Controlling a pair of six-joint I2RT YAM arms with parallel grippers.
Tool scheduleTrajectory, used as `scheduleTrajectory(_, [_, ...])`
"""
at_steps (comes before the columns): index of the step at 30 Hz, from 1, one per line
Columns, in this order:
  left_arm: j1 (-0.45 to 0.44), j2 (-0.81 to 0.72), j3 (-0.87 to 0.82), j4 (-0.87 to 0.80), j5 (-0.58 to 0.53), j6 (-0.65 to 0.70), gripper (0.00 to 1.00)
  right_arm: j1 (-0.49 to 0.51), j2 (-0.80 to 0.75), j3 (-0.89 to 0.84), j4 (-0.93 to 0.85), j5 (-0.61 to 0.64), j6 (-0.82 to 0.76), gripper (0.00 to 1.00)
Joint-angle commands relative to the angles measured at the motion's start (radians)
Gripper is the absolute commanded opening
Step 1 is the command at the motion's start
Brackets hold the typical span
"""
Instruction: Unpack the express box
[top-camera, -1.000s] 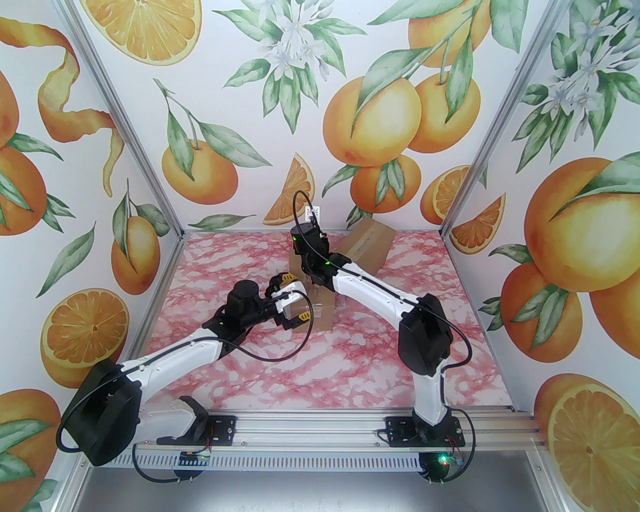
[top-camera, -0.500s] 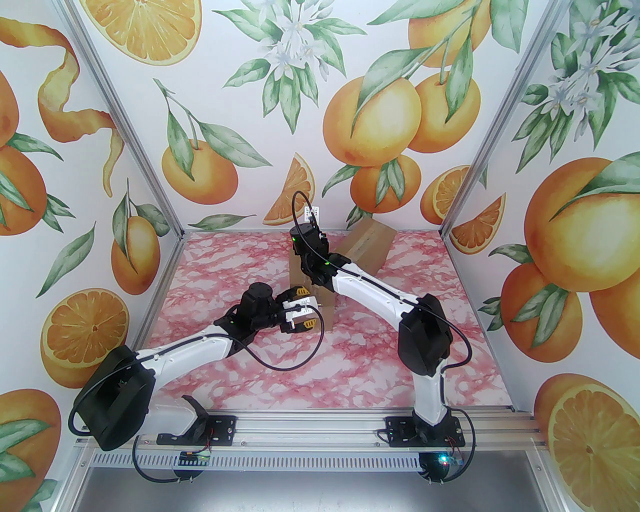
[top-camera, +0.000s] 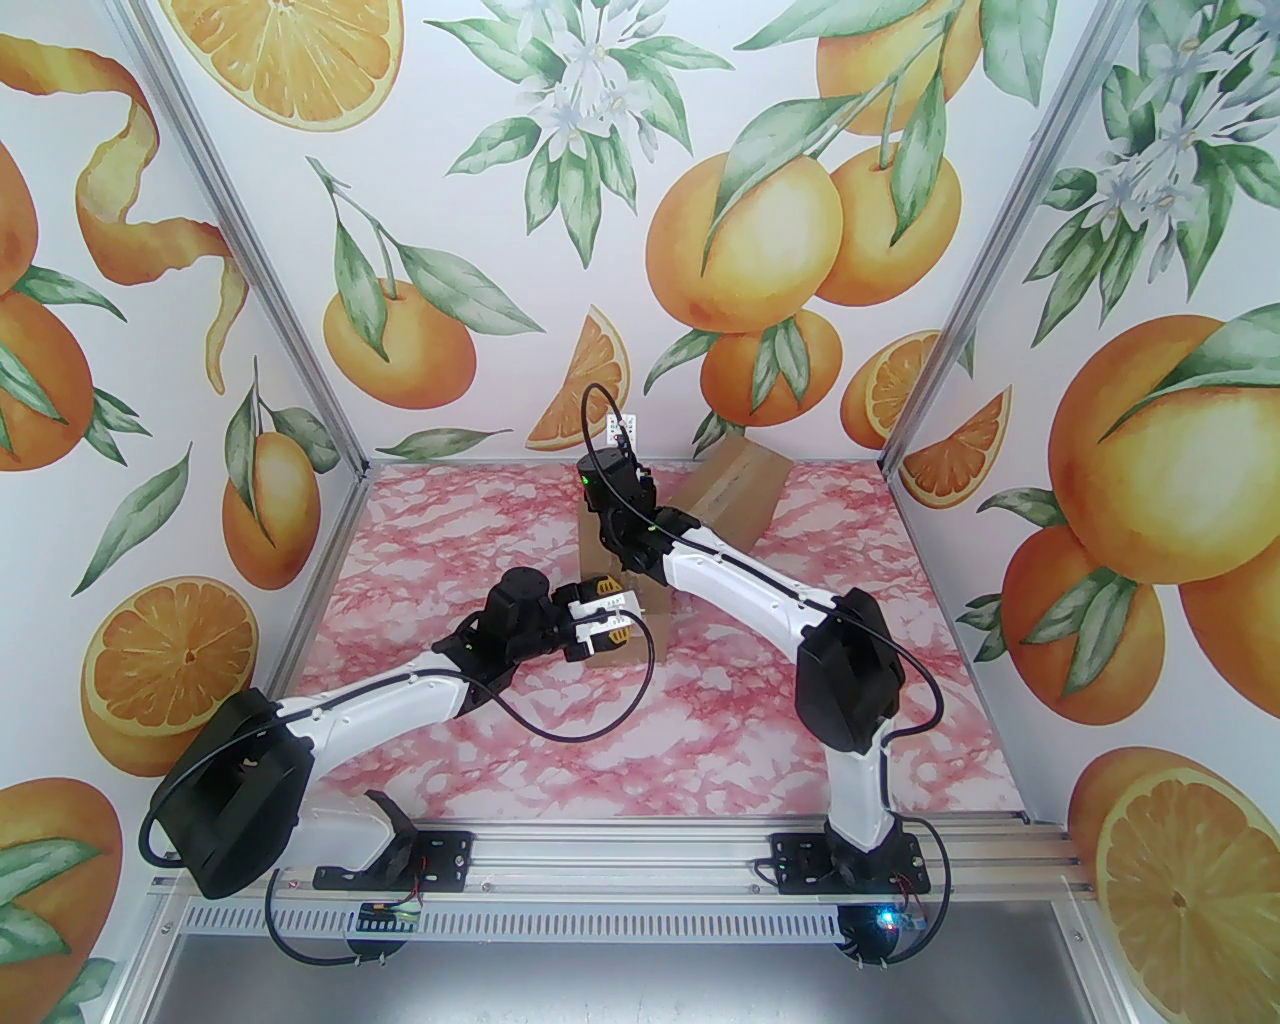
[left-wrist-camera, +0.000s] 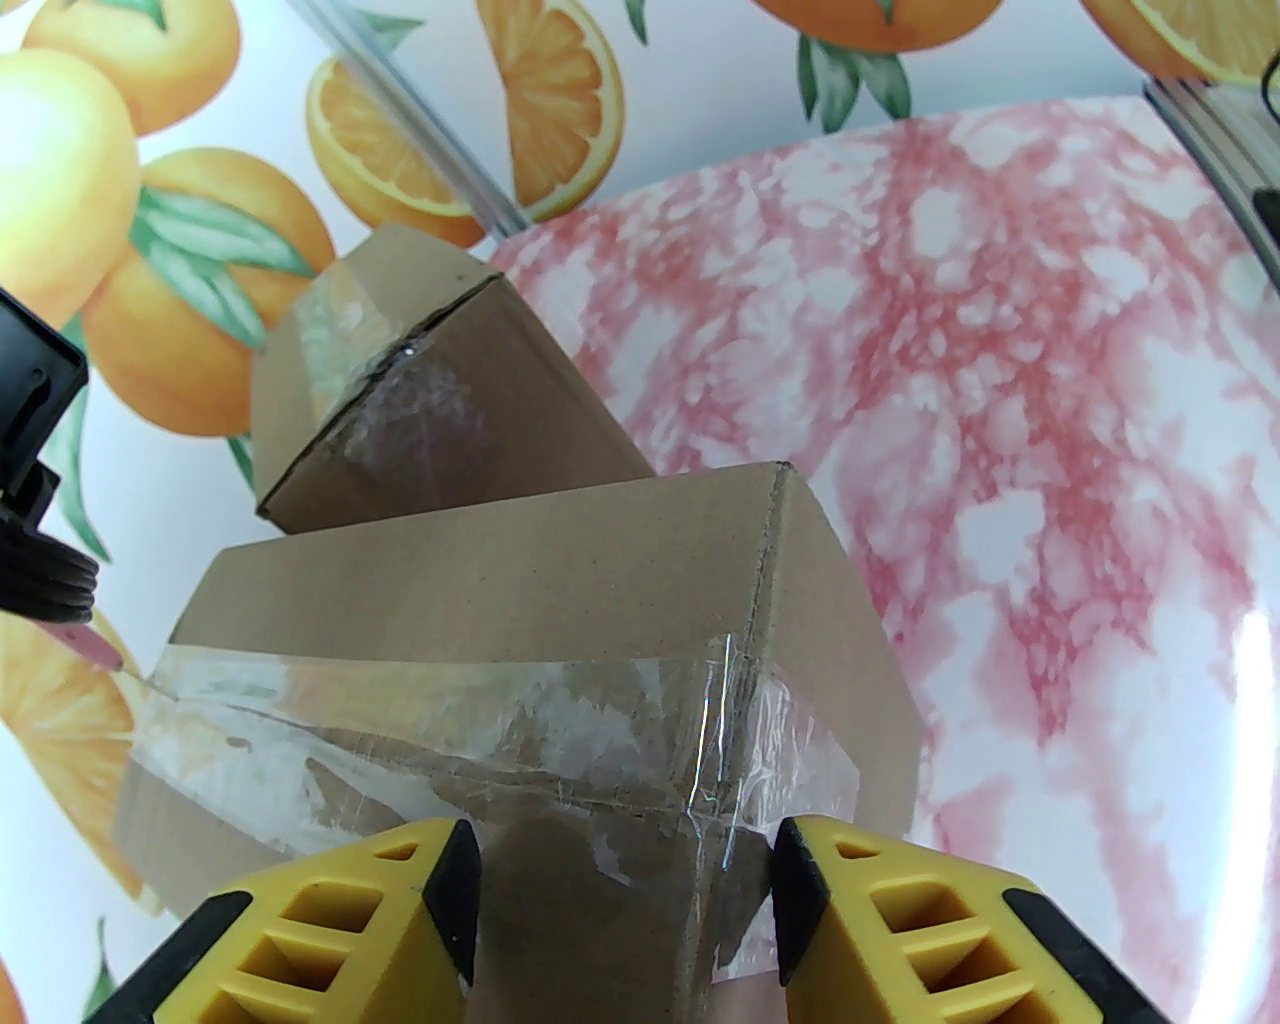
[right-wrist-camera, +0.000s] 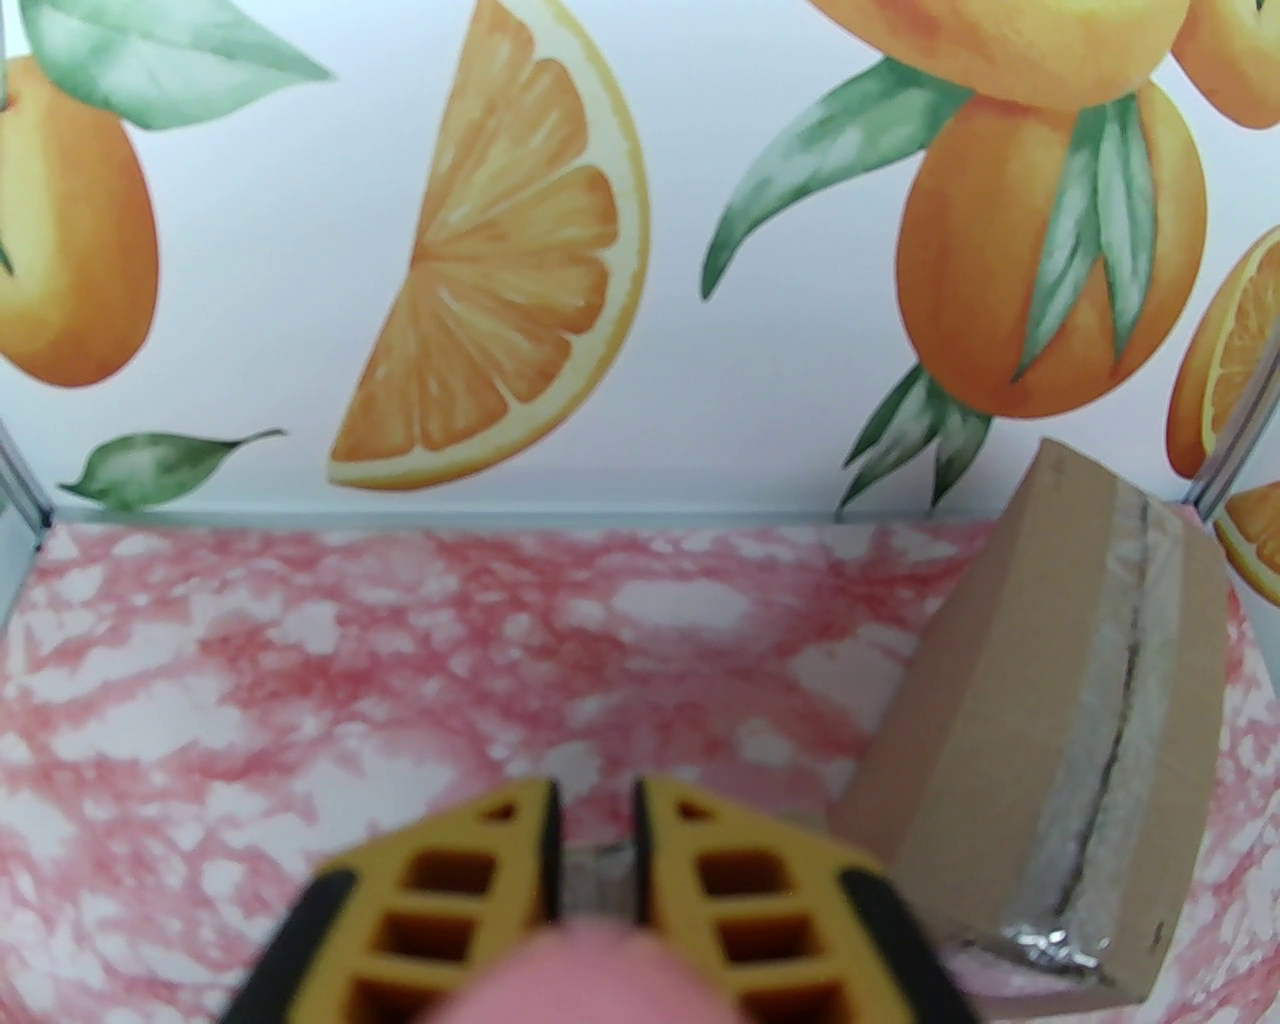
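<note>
Left gripper (left-wrist-camera: 625, 845) at taped brown cardboard box's (left-wrist-camera: 480, 590) near end.
Box length runs crosswise to it; jaws apart, grip unclear. Right gripper (right-wrist-camera: 597, 800) clamps pink tool (right-wrist-camera: 590, 970).

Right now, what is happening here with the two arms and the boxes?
The two arms work on the nearer box, still taped shut on the table. The left gripper straddles the box's near end; whether it presses the box, I cannot tell. The right gripper seems to hold a pink tool at its far end. A second box lies behind, untouched.
</note>
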Motion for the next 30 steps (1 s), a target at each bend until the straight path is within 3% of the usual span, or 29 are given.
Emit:
scheduleTrajectory(1, [-0.003, 0.000, -0.036, 0.048, -0.065, -0.055, 0.43, 0.025, -0.050, -0.033, -0.076, 0.015, 0.029, 0.00])
scheduleTrajectory(12, [-0.004, 0.001, -0.061, 0.090, -0.103, -0.087, 0.36, 0.037, -0.103, -0.107, -0.080, 0.009, 0.052, 0.00])
scheduleTrajectory(30, [0.000, 0.001, -0.085, 0.162, -0.148, -0.177, 0.35, 0.071, -0.167, -0.187, -0.085, 0.014, 0.066, 0.00])
